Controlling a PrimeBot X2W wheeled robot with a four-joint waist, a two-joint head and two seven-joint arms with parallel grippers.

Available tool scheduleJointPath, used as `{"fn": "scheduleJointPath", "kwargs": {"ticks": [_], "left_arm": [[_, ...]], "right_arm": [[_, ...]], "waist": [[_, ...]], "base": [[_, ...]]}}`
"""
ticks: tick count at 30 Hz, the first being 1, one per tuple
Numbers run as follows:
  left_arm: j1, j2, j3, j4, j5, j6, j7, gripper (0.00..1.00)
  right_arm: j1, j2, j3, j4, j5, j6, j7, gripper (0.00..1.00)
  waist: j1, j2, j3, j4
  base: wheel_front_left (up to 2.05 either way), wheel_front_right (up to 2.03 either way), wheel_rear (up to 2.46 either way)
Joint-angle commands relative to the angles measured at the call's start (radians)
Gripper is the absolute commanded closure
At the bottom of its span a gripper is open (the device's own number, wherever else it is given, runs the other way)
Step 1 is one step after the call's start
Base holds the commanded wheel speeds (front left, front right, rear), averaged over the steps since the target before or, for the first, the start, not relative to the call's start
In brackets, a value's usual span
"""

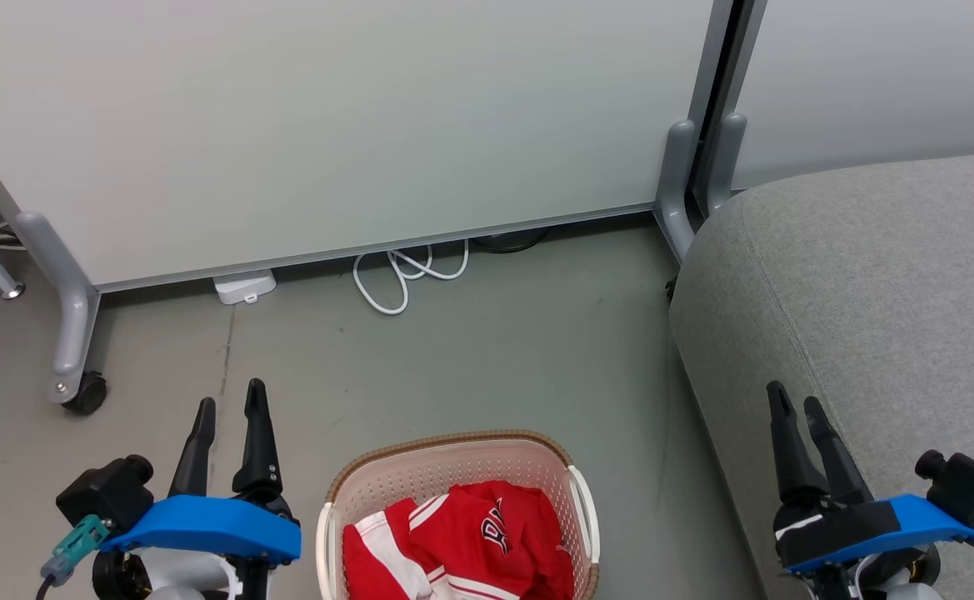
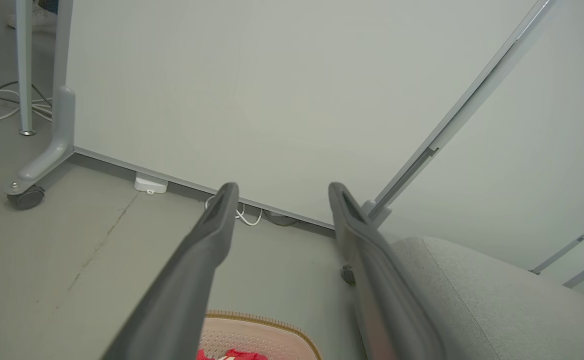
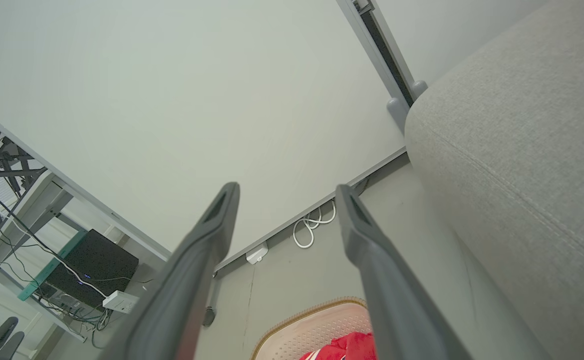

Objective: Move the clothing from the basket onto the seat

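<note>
The basket (image 1: pixel 453 454), cream with a brown rim, stands on the floor at the bottom centre of the head view. Red clothing (image 1: pixel 470 537) with white stripes and dark lettering lies bunched inside it; a corner of it also shows as clothing (image 3: pixel 344 347) between my right fingers. The light-grey seat (image 1: pixel 878 283) fills the right side, to the right of the basket. My left gripper (image 1: pixel 228 400) hangs open to the left of the basket, holding nothing. My right gripper (image 1: pixel 793 400) is open over the seat's front edge, also holding nothing.
A pale partition panel (image 1: pixel 328 117) on castor feet (image 1: pixel 78 387) stands behind the basket. A white cable loop (image 1: pixel 403 275) and a white box (image 1: pixel 245 286) lie at its base. Bare grey floor lies between panel and basket.
</note>
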Motion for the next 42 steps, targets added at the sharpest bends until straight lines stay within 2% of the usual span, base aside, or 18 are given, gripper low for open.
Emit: {"fn": "scheduleJointPath", "kwargs": {"ticks": [1,34,42], "left_arm": [[-0.023,0.01,-0.01,-0.008,0.035,0.006,-0.011,0.0],[-0.035,0.036,-0.091,0.012,0.365,0.04,-0.093,0.0],[-0.038,0.036,-0.099,0.024,0.423,0.034,-0.11,0.0]], "right_arm": [[-0.015,-0.006,0.004,-0.01,-0.033,0.002,-0.011,0.0],[-0.016,-0.007,0.043,-0.009,-0.359,0.002,-0.093,0.0],[-0.018,-0.007,0.052,-0.004,-0.425,0.002,-0.111,0.0]], "waist": [[0.0,0.0,0.0,0.0],[0.0,0.0,0.003,0.009],[0.0,0.0,0.006,0.012]], "base": [[0.0,0.0,0.0],[0.0,0.0,0.0],[0.0,0.0,0.0]]}}
